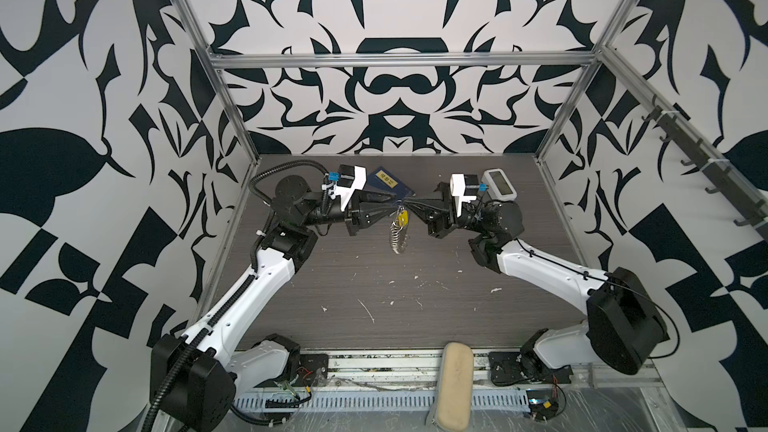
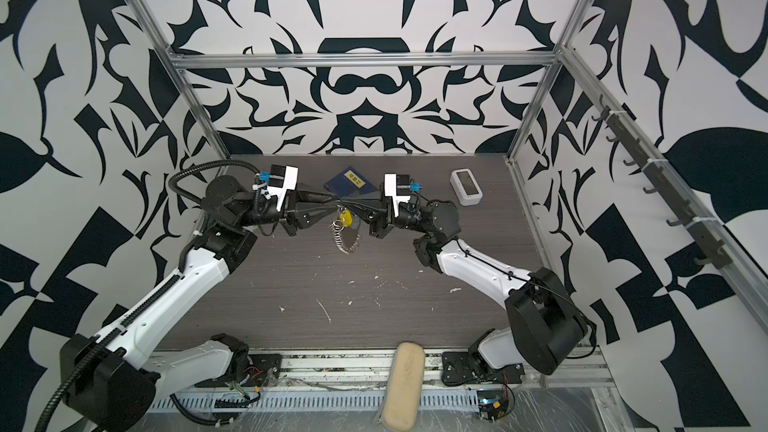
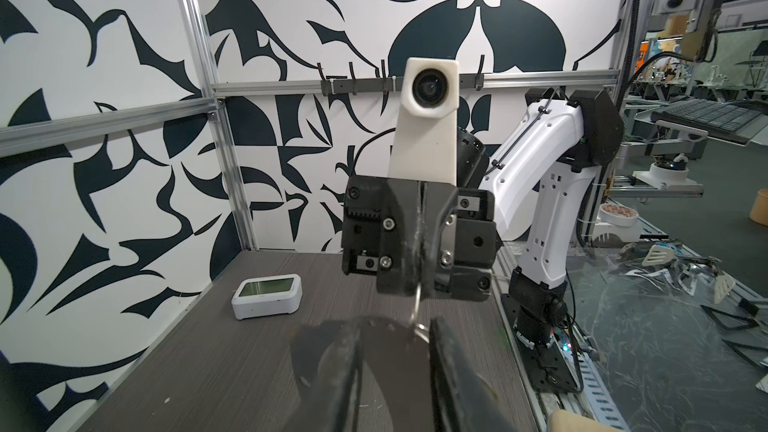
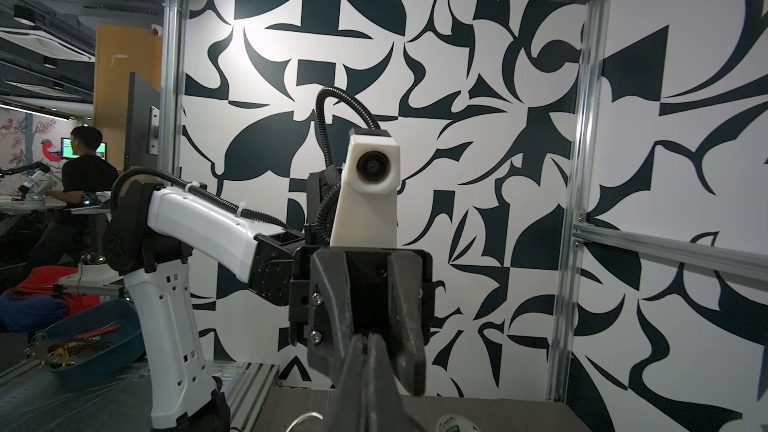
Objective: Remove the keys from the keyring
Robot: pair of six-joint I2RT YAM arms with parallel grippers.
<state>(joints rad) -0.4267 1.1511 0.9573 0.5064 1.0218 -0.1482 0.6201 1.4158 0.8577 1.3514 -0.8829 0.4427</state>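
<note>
In both top views my two grippers meet tip to tip above the middle back of the table. The keyring (image 1: 398, 241) (image 2: 345, 239), a thin wire loop strung with small silver rings, hangs down from them. One of the keys, a yellow tag (image 1: 401, 217) (image 2: 345, 216), dangles just below the tips. My right gripper (image 1: 409, 204) (image 2: 348, 204) (image 4: 368, 340) is shut on the keyring's wire (image 3: 417, 305). My left gripper (image 1: 392, 209) (image 2: 335, 210) (image 3: 395, 338) faces it with its fingers (image 3: 444, 367) apart, and the wire ends beside one fingertip.
A blue booklet (image 1: 384, 185) (image 2: 351, 182) lies behind the grippers. At the back right stands a small white display unit (image 1: 500, 185) (image 2: 466, 187) (image 3: 266, 295). A beige pad (image 1: 455, 384) lies at the front rail. Hooks (image 1: 706, 172) line the right wall.
</note>
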